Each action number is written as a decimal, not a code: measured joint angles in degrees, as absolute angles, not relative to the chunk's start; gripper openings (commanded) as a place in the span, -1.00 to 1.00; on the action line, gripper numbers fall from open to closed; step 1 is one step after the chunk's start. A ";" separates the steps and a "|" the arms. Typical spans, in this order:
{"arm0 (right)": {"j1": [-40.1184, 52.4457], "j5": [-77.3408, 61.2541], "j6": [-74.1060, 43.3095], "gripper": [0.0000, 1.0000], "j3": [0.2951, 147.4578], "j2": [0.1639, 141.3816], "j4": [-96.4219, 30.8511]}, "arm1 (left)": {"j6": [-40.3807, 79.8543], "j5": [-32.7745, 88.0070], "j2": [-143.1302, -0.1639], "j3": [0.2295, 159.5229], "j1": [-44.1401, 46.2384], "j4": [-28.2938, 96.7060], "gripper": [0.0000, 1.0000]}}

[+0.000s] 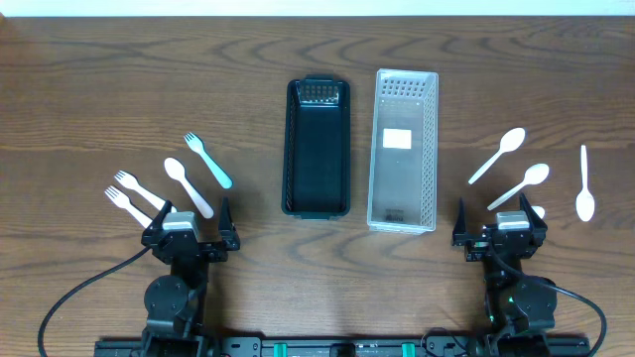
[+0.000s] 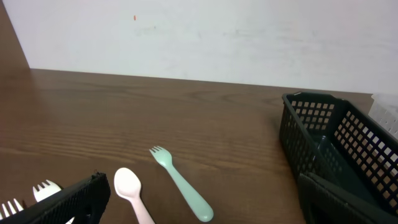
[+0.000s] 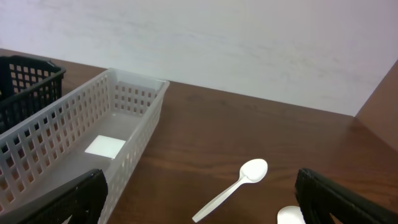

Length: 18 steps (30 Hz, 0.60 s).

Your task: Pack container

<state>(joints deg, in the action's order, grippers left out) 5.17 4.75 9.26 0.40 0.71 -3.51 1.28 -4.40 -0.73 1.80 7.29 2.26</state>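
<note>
**Soft, even light; wrist views slightly hazy**

Overhead, the worktop (image 1: 119,89) is brightly and evenly lit, with crisp wood grain. Only a faint, short shadow hugs the teal fork (image 1: 208,162). The white strip (image 1: 317,6) at 12 o'clock is nearly washed out. Both wrist views are softer, and the dark end effector fingers (image 2: 62,202) at 5 and 7 o'clock are blurred.

I see a dark brown wood-grain desk (image 1: 89,79) filling my overhead view, plain white wall (image 2: 217,37) rising behind its far edge, brown side panel (image 3: 380,102) meeting that wall, soft even light
</note>
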 measured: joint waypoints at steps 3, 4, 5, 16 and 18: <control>5.17 4.67 9.26 0.98 0.40 0.71 -3.53 | 1.30 -4.43 -0.73 1.80 7.29 2.28 0.96; 5.17 4.54 9.26 0.98 0.40 0.71 -3.55 | 1.30 -4.43 -0.73 1.80 7.29 2.26 0.96; 5.17 4.45 9.26 0.98 0.40 0.71 -3.57 | 1.30 -4.43 -0.73 1.80 7.29 2.28 0.96; 5.17 3.46 -3.29 0.99 0.45 2.33 -3.46 | 8.45 -3.05 -0.89 2.09 7.29 2.74 0.96; 5.17 3.42 -5.32 0.99 1.04 3.92 -3.22 | 11.20 -2.96 -1.87 2.94 7.29 3.97 0.96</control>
<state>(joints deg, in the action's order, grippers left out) 5.17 3.42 -5.32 1.04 3.92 -3.22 11.20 -2.96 -1.87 2.94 7.29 3.97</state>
